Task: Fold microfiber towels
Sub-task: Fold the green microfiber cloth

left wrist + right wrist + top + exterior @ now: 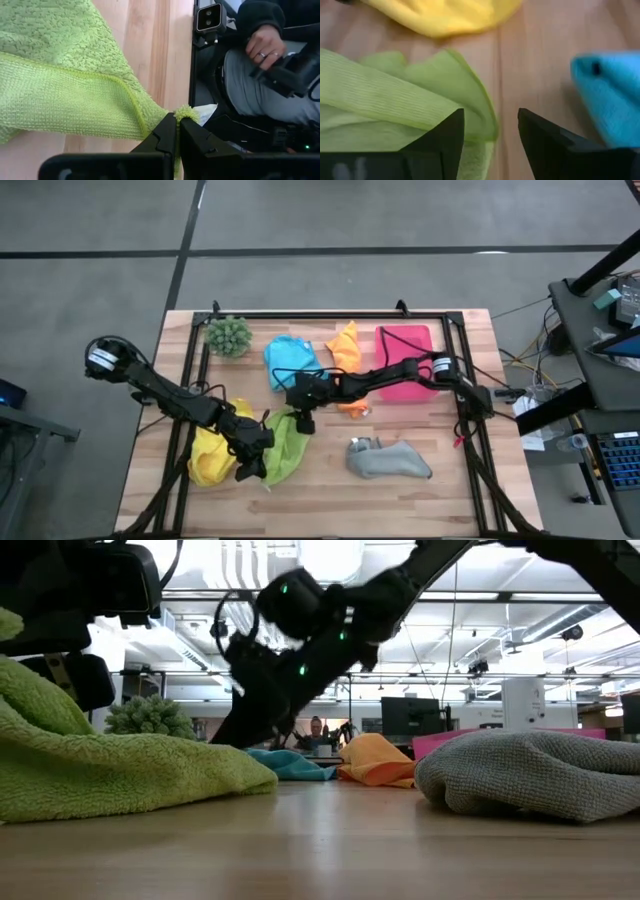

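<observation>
— Left gripper [177, 131]: status?
— Clamped tight on a corner of the lime green towel [285, 448], at the tabletop's [400, 490] front left.
— Right gripper [300, 420]?
— Jaws apart, nothing held — poised over the towel's opposite far edge, farther back than the left. Towel runs between the two.

A spiky green plant [228, 335] stands near the far left corner of the wooden counter [330, 495]. A flat pink tray [405, 350] lies toward the far right. A black frame [330, 313] runs along the counter's far edge. In the left wrist view a seated person's hand [264, 44] with a ring rests past the counter's edge, below a small camera [210, 19]. Monitors [410, 718] stand in the room behind.
</observation>
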